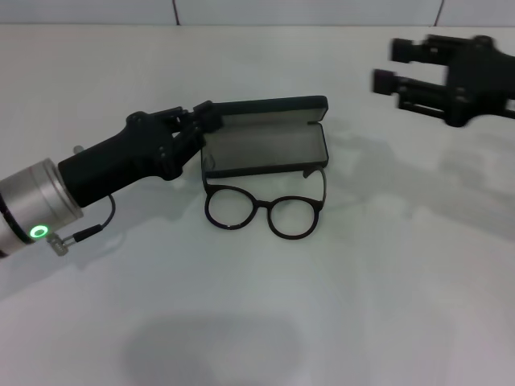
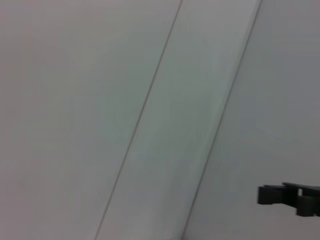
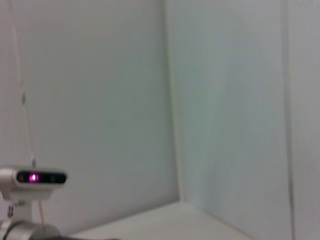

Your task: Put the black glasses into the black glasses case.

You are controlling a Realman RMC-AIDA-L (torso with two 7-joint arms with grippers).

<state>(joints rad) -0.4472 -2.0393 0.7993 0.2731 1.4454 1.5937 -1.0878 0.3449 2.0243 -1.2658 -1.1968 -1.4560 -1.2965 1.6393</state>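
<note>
The black glasses case [image 1: 265, 145] lies open in the middle of the white table, its grey lining showing and its lid standing up behind. The black glasses [image 1: 264, 211] rest on the table just in front of the case, lenses facing me, with one temple arm reaching up to the case's right end. My left gripper [image 1: 199, 125] is at the case's left end, well above it. Far to the right and above the table, my right gripper [image 1: 388, 66] hangs open with nothing in it. It also shows small in the left wrist view as the right gripper [image 2: 287, 196].
The white table [image 1: 257, 322] stretches around the case and glasses. A wall with panel seams stands behind it. In the right wrist view a small camera [image 3: 35, 177] with a pink light sits on my left arm.
</note>
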